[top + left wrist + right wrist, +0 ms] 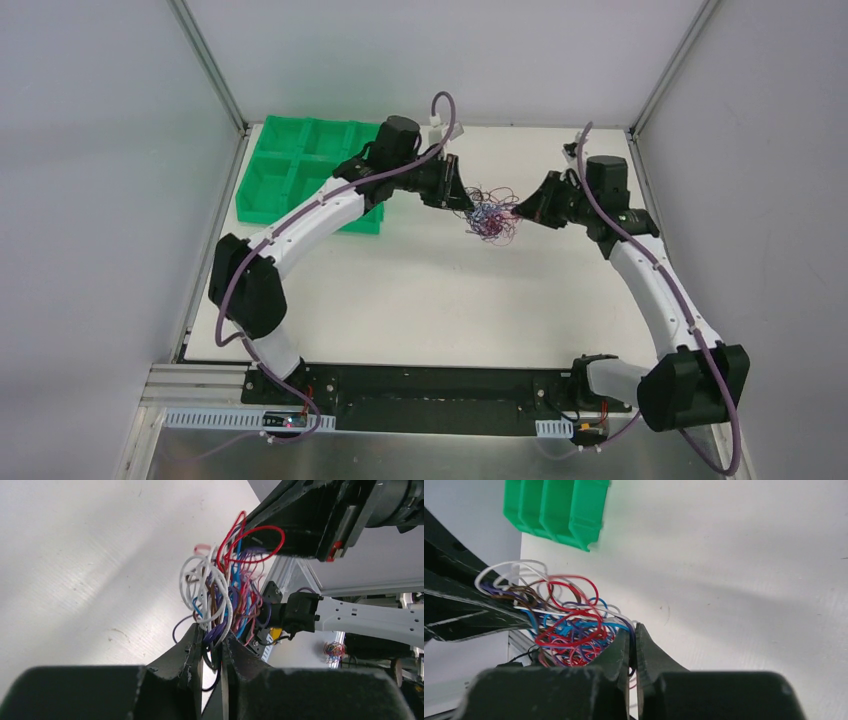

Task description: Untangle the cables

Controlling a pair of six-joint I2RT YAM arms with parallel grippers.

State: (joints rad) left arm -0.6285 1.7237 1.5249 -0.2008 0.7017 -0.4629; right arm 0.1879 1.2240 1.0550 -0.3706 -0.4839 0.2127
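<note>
While our left claw (212,641) and right claw (633,632) sit clamped on the cables (489,214), bunched between them over the far middle of the table (400,295), we risk tightening knots by pulling apart hard.

White tabletop (420,300), grey panel walls (90,180), aluminium corner posts (212,65).

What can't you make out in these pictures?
- Top view: single cables are too small to trace.
- Left wrist view: how many strands the left gripper grips, hidden by its fingers.
- Right wrist view: whether the right gripper pinches any strand, hidden by its fingers; the bin is cut off by the top edge.
</note>
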